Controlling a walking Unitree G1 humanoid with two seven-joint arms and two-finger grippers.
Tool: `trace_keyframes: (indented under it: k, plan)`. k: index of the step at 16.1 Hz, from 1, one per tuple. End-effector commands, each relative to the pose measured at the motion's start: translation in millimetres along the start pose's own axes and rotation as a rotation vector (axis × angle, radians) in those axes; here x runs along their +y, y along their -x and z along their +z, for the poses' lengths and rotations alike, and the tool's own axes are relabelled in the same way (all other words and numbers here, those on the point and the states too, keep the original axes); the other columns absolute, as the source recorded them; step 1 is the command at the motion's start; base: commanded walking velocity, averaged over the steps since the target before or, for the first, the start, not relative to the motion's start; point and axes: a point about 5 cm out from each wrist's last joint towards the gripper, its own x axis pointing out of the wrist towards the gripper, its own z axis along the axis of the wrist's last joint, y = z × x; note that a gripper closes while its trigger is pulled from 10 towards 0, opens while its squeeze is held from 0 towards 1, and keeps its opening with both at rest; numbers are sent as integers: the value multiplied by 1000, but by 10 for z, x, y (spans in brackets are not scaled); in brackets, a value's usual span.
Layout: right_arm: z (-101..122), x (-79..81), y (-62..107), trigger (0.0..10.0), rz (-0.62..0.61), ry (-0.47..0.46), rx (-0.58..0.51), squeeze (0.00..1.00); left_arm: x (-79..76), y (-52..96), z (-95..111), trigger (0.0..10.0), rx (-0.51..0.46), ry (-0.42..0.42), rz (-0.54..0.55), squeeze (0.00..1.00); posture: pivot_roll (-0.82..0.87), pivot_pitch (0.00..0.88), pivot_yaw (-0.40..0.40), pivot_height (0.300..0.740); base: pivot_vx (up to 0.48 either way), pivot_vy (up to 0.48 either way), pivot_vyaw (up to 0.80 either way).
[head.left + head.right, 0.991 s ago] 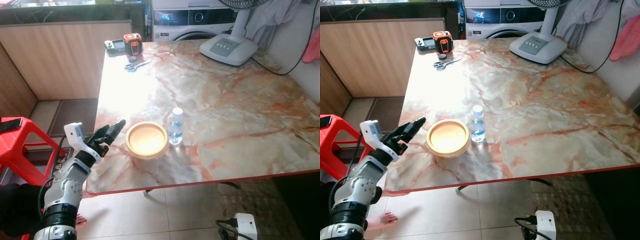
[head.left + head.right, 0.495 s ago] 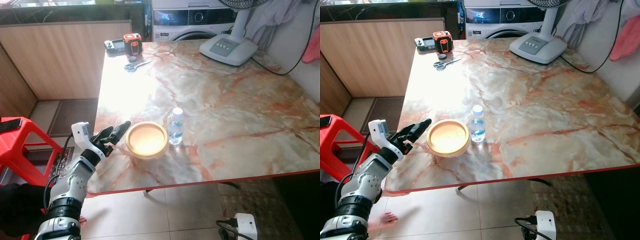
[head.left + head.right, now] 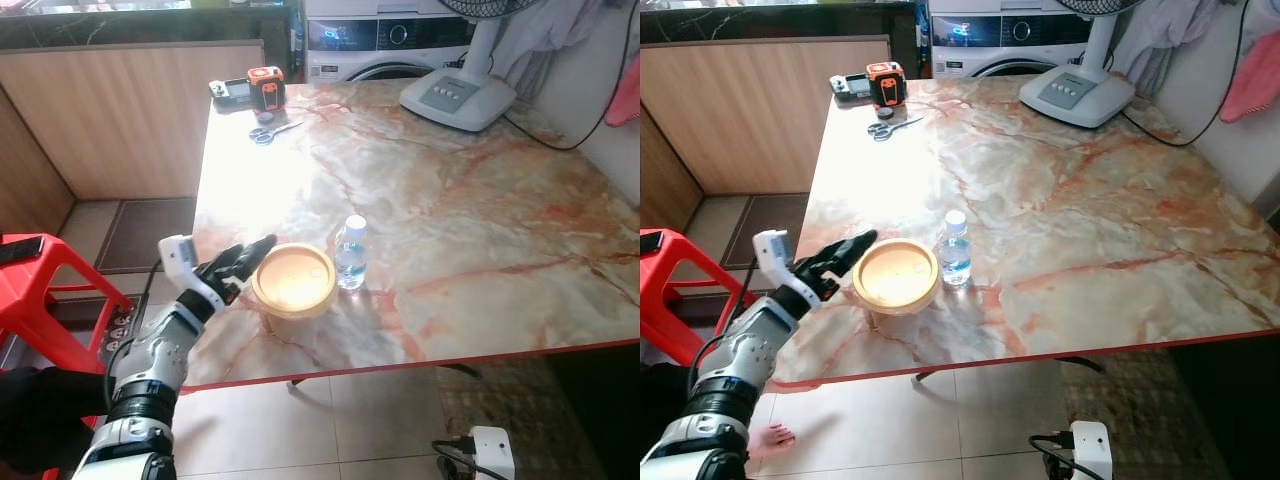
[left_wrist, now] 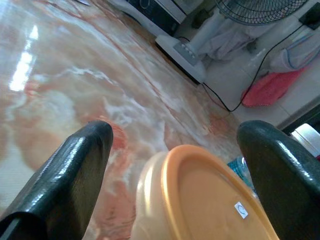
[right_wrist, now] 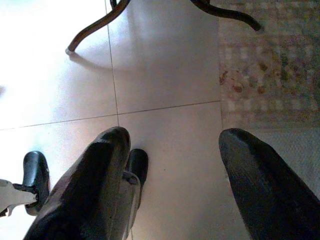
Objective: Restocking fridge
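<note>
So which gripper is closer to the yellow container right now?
Left. The left gripper is open at the yellow container, its fingertips at the rim on the robot's left. The right gripper hangs open over the tiled floor, well away from it.

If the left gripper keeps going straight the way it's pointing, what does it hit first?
Most likely the orange lidded container: the left gripper points at its near side, fingers open. The water bottle stands beyond it.
</note>
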Motion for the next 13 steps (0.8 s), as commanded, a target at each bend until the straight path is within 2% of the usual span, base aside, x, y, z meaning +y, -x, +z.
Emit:
trace_keyframes:
  k: [1, 9, 13]
  plan:
    - [-40, -23, 13, 10000, -8, -5, 15, 0, 0, -17, -32, 10000, 21, 16, -2, 0, 61, 65, -43, 740, 0, 0, 0]
    - [-40, -21, 13, 10000, -6, -6, 16, 0, 35, 2, -138, 10000, 51, 45, 39, 0, 63, 66, -42, 740, 0, 0, 0]
    - [-41, -22, 13, 10000, -8, -5, 15, 0, 6, -49, -160, 10000, 62, 72, 32, 0, 61, 64, -42, 740, 0, 0, 0]
